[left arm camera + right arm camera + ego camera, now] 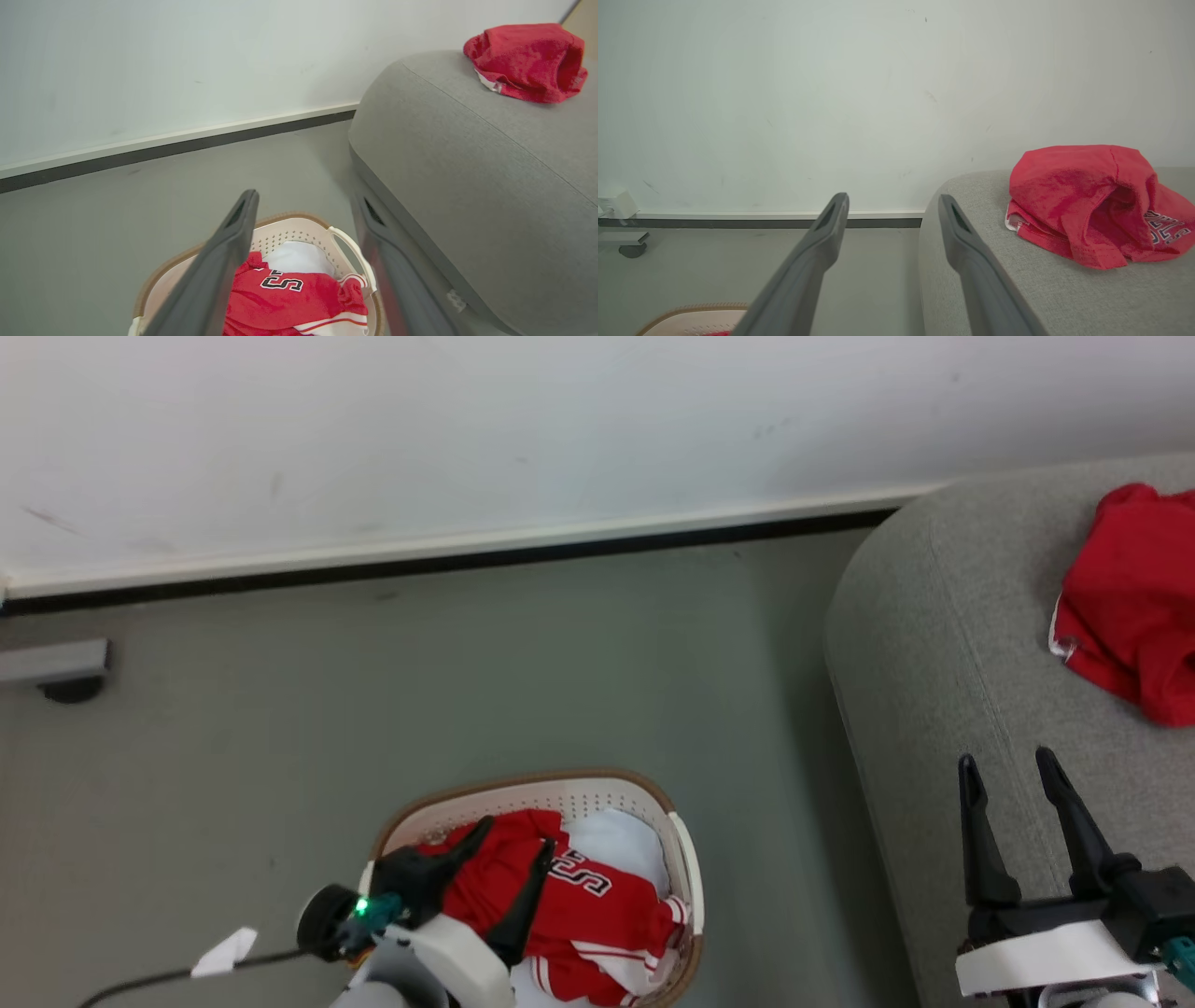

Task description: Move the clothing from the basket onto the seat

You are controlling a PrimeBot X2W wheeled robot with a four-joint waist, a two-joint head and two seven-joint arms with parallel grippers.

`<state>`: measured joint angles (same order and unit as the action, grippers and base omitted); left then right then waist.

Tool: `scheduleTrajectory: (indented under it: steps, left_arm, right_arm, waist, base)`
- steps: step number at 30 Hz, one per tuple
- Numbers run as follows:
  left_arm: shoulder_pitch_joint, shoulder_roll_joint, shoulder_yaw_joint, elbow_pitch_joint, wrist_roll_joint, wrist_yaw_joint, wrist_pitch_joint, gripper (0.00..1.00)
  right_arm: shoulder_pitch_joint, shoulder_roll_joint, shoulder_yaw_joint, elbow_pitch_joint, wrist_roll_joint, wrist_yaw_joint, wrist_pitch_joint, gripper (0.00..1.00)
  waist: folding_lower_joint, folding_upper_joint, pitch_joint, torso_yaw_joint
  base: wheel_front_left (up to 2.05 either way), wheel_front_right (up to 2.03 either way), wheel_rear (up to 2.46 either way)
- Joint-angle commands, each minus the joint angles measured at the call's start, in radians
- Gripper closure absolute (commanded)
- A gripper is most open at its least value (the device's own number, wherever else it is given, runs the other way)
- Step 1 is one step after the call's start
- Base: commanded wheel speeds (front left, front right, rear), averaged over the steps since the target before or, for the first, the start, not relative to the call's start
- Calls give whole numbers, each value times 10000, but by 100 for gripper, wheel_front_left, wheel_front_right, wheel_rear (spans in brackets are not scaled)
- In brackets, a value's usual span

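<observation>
Holding the left tool (515, 833), fingers apart and empty, directly over the red clothing (597, 905) heaped in the basket (523, 781) on the floor (280, 709), nearer than the right tool (1005, 756), also spread empty above the grey seat (915, 644) lying to the right, with another jersey (1130, 607) resting there.

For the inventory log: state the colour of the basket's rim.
The basket has a brown rim; clearest in the head view.
</observation>
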<state>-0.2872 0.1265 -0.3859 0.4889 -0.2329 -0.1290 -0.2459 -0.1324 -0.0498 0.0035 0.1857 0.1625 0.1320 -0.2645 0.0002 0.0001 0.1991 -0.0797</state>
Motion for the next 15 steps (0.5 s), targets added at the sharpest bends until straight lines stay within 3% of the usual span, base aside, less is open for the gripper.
scheduleTrajectory:
  steps: [1, 9, 15]
  left_arm:
    - [-682, 196, -399, 517, -26, -20, 317, 0]
    - [-3175, 331, -1820, 2773, 418, -7, 2058, 0]
    - [-4374, 392, -2458, 3959, 752, -8, 2654, 0]
  right_arm:
    - [-415, -13, 140, -156, 120, -24, 2, 0]
    - [-1603, -14, 488, -816, 563, -25, 4, 0]
    - [-2165, -12, 615, -1393, 743, -25, 4, 0]
  waist:
    - [-2, -1, 1218, -437]
    - [-2, -1, 3373, -885]
    - [-2, -1, 4663, -1077]
  base:
    - [0, 0, 0]
    - [0, 0, 0]
    - [0, 0, 0]
